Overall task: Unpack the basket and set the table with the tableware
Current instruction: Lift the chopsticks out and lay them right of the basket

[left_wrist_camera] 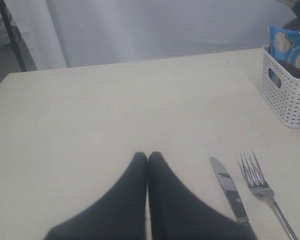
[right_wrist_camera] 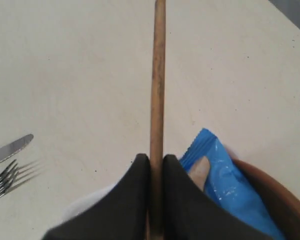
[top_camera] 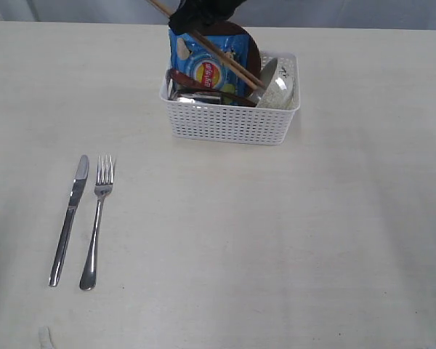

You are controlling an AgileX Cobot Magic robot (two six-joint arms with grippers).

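The white perforated basket (top_camera: 232,120) stands at the back of the cream table (top_camera: 276,240). In it are the wooden chopsticks (top_camera: 218,52), a blue snack packet (top_camera: 207,69), a brown plate (top_camera: 251,51), the off-white bowl (top_camera: 277,91), the dark red spoon (top_camera: 192,81) and a steel cup (top_camera: 196,95). My right gripper (right_wrist_camera: 156,159) is shut on the chopsticks (right_wrist_camera: 158,80) above the basket's far side. The steel knife (top_camera: 69,218) and fork (top_camera: 97,222) lie side by side at the front left. My left gripper (left_wrist_camera: 147,156) is shut and empty, well above the table.
The basket (left_wrist_camera: 285,95) shows at the edge of the left wrist view, with the fork (left_wrist_camera: 262,190) between it and the knife. A grey curtain hangs beyond the table's far edge. A small pale object (top_camera: 45,336) lies at the front left edge.
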